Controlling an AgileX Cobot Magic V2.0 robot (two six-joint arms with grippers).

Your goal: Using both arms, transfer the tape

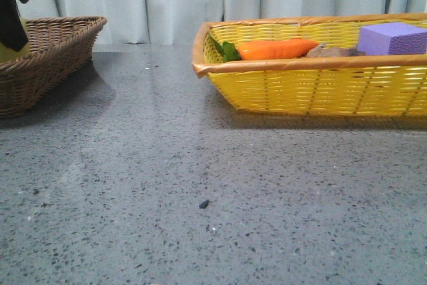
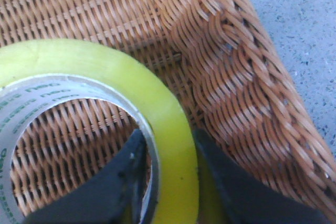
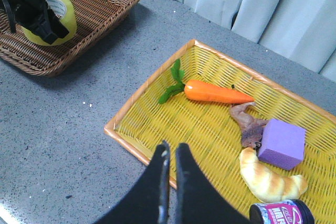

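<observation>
The left tool (image 2: 168, 182) pinches the yellow-green translucent tape roll's (image 2: 157, 108) wall over the brown wicker basket (image 2: 236, 77); the right tool (image 3: 172, 156), nearly closed and empty, waits well apart toward 3 o'clock.

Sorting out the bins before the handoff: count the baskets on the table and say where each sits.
2. The brown wicker basket sits on the robot's left, holding the tape. The yellow basket sits on the right, holding the carrot and other items. None other shows.
</observation>
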